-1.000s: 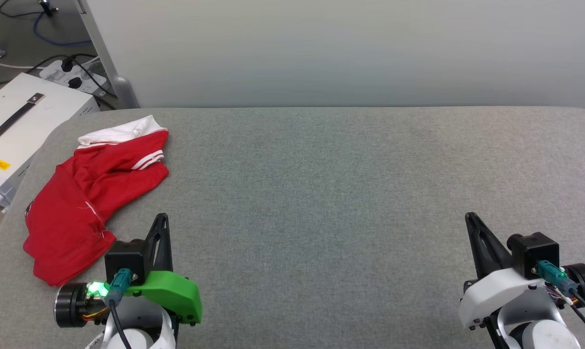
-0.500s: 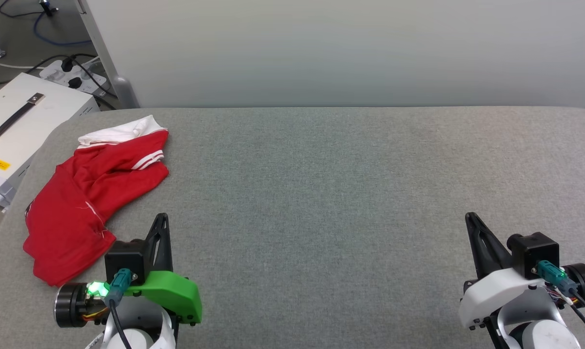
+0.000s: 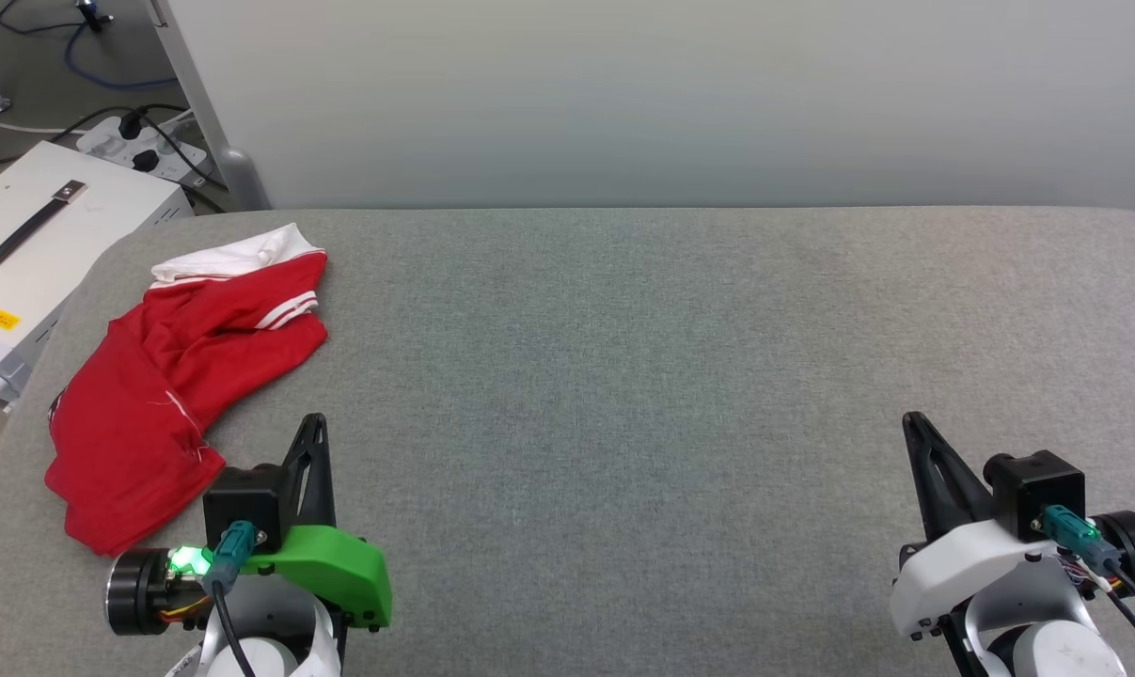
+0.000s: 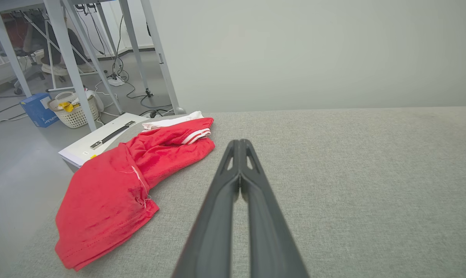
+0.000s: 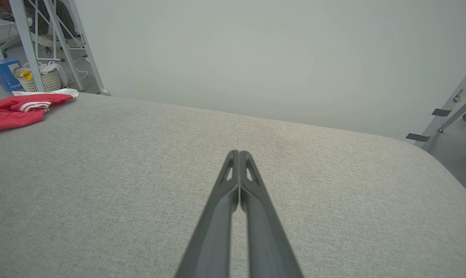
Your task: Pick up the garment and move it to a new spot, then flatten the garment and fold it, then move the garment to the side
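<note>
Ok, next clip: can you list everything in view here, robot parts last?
jersey shirt: one, red with a white sleeve and striped trim, crumpled on the table's left part
table: one, grey fabric top, in front of the robot
case: one, white with a black handle, on the floor left of the table
power strip: one, white, on the floor beyond the case
basket: one, white, on the floor by grey desk legs
box: one, blue, beside the basket
left gripper: one, dark fingers, shut and empty, near the shirt
right gripper: one, dark fingers, shut and empty, over the table's right part
</note>
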Tool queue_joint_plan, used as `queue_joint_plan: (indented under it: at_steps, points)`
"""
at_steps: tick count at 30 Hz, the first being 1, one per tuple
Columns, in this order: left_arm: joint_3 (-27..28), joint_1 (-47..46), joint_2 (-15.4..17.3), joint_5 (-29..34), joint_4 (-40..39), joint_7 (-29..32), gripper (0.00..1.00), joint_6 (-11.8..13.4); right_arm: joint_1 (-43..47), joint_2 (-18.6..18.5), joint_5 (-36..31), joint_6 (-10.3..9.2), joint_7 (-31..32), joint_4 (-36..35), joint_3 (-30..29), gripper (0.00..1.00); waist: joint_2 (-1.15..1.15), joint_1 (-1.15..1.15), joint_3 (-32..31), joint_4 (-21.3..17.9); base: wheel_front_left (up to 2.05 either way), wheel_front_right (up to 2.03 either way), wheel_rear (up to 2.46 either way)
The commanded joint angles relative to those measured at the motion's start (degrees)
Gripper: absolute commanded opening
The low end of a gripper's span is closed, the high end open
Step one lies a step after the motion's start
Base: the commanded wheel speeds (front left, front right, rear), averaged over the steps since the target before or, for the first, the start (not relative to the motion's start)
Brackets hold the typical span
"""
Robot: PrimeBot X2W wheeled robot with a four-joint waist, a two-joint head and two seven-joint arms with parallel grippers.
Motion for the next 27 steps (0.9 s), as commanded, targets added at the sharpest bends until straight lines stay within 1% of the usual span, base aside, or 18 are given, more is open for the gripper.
queue_joint_plan:
  at_steps: [1,27]
  points:
    - [0.0,0.0,0.0,0.0,0.0,0.0,1.0,0.0,0.0,0.0,0.0,0.0,0.0,0.0,0.0,1.0,0.0,0.0,0.0,0.0,0.0,0.0,0.0]
    - [-0.1,0.2,0.0,-3.0,2.1,-2.8,1.0,-0.3,-0.6,0.0,2.6,-0.01,-2.8,1.0,-1.1,1.0,0.13,0.0,0.2,-0.1,0.0,0.0,0.0]
